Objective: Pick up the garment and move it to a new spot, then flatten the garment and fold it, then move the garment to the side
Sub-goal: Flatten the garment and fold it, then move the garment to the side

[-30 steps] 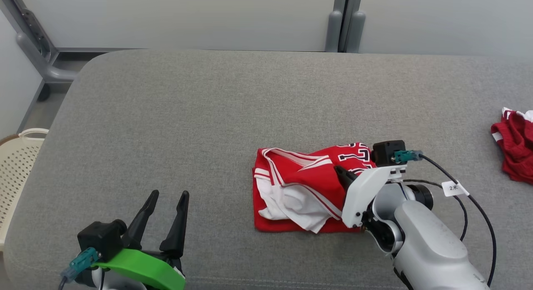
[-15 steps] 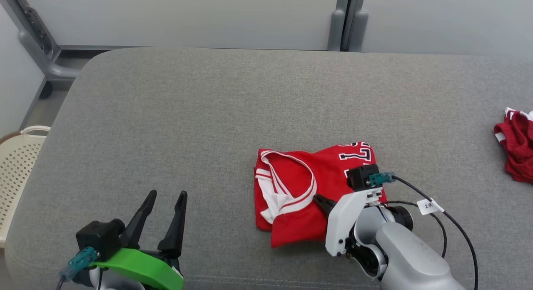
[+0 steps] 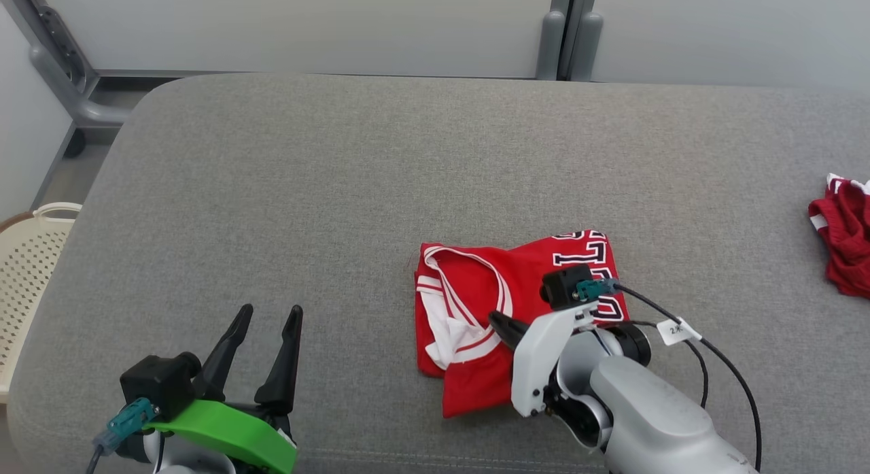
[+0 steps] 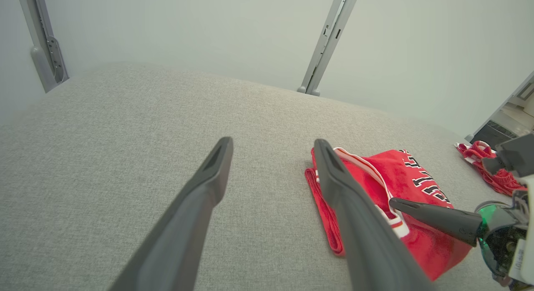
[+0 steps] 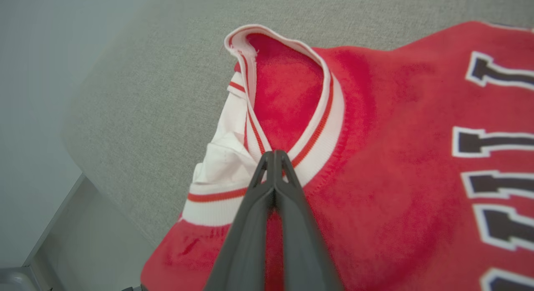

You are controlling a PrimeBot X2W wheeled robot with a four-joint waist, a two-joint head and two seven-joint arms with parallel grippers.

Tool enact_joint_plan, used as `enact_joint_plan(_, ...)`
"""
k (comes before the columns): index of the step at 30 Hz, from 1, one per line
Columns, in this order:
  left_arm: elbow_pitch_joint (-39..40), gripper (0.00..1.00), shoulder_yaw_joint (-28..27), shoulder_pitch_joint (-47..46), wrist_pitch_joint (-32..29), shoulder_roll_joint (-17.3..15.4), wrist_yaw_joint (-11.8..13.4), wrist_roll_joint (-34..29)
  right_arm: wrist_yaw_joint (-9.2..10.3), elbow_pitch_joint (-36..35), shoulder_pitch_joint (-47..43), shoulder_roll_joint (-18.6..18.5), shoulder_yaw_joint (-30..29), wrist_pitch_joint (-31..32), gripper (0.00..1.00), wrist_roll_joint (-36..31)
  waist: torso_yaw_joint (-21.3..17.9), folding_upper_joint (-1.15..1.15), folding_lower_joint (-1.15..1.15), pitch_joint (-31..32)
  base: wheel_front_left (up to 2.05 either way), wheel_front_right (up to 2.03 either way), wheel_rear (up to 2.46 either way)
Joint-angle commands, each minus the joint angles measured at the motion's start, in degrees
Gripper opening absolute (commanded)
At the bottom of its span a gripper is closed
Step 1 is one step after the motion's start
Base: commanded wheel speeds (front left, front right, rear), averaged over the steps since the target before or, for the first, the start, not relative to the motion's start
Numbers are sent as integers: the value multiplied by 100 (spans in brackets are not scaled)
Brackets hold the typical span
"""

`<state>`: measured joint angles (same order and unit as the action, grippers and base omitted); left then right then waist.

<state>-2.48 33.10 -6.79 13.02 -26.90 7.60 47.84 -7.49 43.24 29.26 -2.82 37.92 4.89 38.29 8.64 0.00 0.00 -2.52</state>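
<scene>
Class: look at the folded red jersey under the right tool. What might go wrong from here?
1. The shut right tool sits at the loose collar of the jersey; sliding away, it may snag the trim and pull the fold open.
2. The jersey lies near the front edge of the pad; a sideways push might crumple it or drag it off.

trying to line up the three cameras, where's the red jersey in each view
Head view: the red jersey lies low and right of centre on the grey cushion.
Left wrist view: the red jersey is right of centre, in the lower half.
Right wrist view: the red jersey covers the centre and right.
Shared landmark: its white striped collar.
</scene>
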Motion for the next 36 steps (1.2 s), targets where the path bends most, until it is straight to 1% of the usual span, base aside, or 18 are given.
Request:
enact_joint_plan(1,-12,100,-35,-28,42,-7,26,40,0,3,101,-18,-19,-81,0,63,-24,0,0,3,0,0,0)
enact_joint_plan(3,-7,100,-50,-7,49,-6,36,45,0,-54,201,-20,-57,-162,0,130,-70,0,0,13,0,0,0)
enact_joint_plan(9,37,100,-30,54,71,18,49,21,0,-357,481,-422,-371,-291,0,293,-250,0,0,78,0,0,0)
enact_joint_plan(10,41,100,-22,57,69,24,52,18,0,-390,502,-504,-432,-291,5,306,-273,0,0,85,0,0,0)
enact_joint_plan(12,47,100,-3,58,69,36,56,8,0,-429,510,-690,-576,-252,38,331,-308,0,0,95,0,0,0)
enact_joint_plan(13,50,100,7,57,68,40,58,6,0,-445,497,-771,-653,-217,53,350,-323,0,0,98,0,0,0)
enact_joint_plan(14,53,100,14,54,66,45,65,1,0,-462,471,-848,-711,-177,93,366,-336,0,0,98,0,0,0)
enact_joint_plan(15,56,100,22,51,64,50,72,-5,0,-486,446,-933,-773,-141,100,381,-347,0,0,96,0,0,0)
enact_joint_plan(20,82,100,59,18,46,68,97,-32,0,-639,352,-1320,-954,167,100,515,-363,0,0,54,0,0,0)
enact_joint_plan(25,107,100,88,-71,34,95,87,-50,0,-796,302,-1607,-964,589,100,740,-291,0,0,-52,0,0,0)
enact_joint_plan(31,109,100,121,-172,19,132,52,-69,0,-774,325,-1771,-879,1209,100,1115,-67,0,0,-214,0,0,0)
enact_joint_plan(36,103,100,135,-271,39,167,20,-109,0,-575,366,-1891,-862,1480,100,1278,183,0,0,-340,0,0,0)
